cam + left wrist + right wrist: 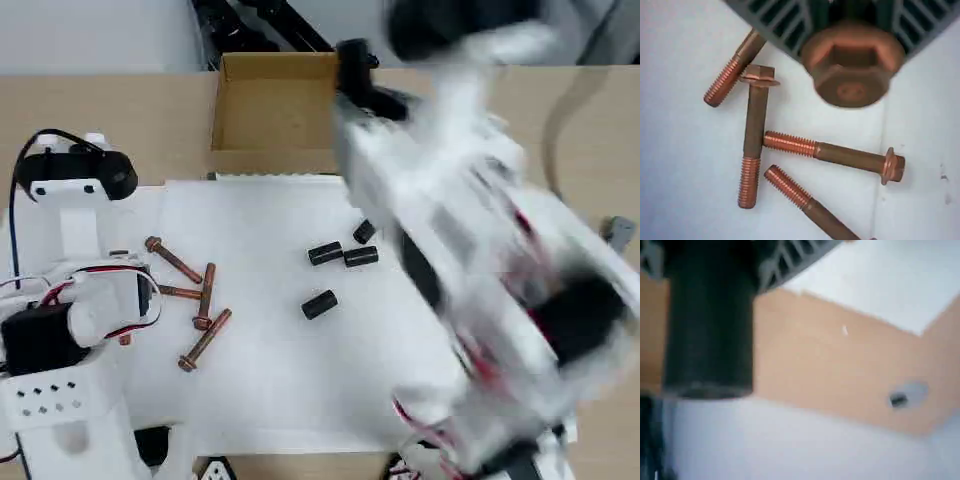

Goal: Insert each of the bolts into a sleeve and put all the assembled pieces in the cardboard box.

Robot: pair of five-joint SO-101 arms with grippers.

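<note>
The left gripper [850,15] was clamped on a copper bolt [852,67], whose hex flanged head faced the wrist camera from between the dark ribbed jaws. Under it, four loose bolts [756,135] lay on the white mat [685,165], close together and at crossing angles, none touching the held one. In the high view these loose bolts [205,338] lay just beside the left arm [75,330] at the mat's [270,400] left side.

The right gripper [715,255] was closed around a black sleeve [707,330], which hung upright from its jaws above the tan table [830,370]. From above, the right gripper [355,75] was at the right edge of the cardboard box [275,105], which stood at the far side of the table [120,110], touching the mat's far edge. Four more sleeves [319,304] lay on their sides near the mat's middle, between the loose bolts and the right arm [480,250], well apart from the box.
</note>
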